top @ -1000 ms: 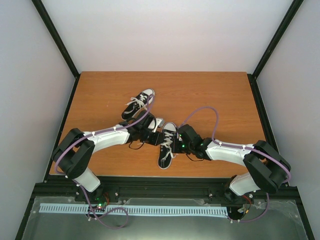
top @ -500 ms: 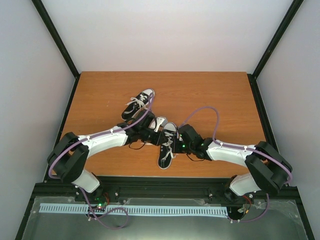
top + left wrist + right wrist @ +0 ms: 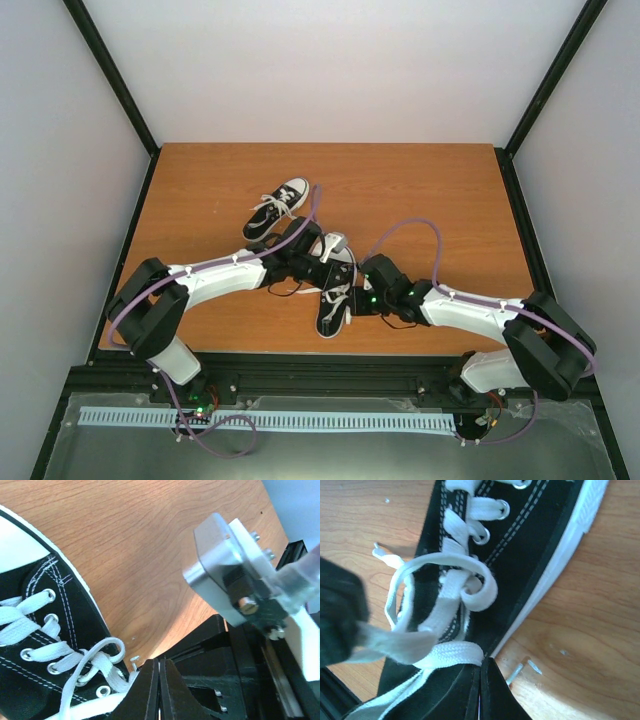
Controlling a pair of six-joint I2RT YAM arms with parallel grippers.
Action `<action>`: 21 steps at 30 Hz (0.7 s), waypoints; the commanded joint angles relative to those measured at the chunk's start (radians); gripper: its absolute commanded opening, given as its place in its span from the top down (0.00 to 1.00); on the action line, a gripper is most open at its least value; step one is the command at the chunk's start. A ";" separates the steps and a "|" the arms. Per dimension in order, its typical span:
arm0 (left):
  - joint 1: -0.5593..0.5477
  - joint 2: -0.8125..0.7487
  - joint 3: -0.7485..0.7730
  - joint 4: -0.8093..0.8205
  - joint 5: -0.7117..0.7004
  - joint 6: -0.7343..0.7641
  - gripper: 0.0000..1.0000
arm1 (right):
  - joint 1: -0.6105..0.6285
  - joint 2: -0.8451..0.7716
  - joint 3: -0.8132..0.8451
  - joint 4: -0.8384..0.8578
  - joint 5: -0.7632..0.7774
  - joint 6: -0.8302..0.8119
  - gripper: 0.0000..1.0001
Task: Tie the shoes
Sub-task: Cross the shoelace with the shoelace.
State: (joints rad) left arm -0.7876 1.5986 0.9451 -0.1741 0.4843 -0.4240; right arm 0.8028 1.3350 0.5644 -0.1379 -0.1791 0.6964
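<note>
Top external showed the left fingers (image 3: 150, 680) had slid up over the near shoe (image 3: 333, 305), mid-tabletop (image 3: 430, 190), and snapped closed, apparently on a lace (image 3: 90, 663). Right fingers (image 3: 491, 686) stayed closed, seemingly pinching another strand, so the knot pull was probably starting.

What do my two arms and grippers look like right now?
The left arm and right arm have white shells, black joints and a purple cable looped along each. The left gripper and right gripper have black tapered fingers.

white arms (image 3: 225, 279), black joints (image 3: 150, 305), purple cables (image 3: 412, 223)
</note>
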 commanded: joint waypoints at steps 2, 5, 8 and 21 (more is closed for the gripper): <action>-0.008 -0.007 0.019 0.039 0.062 0.013 0.99 | 0.002 0.011 -0.015 -0.038 0.043 0.027 0.97; -0.014 -0.020 -0.008 0.013 0.079 0.044 0.99 | -0.007 0.015 -0.008 -0.021 0.055 0.047 0.97; -0.019 -0.035 -0.048 0.010 0.093 0.052 0.99 | -0.027 0.012 -0.002 -0.015 0.068 0.051 0.97; -0.048 0.039 -0.072 -0.069 0.094 0.062 0.99 | -0.071 -0.050 0.015 0.018 0.029 -0.018 0.97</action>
State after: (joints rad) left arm -0.8188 1.5879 0.8448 -0.1963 0.5591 -0.3908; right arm 0.7345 1.3220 0.5587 -0.1604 -0.1287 0.7189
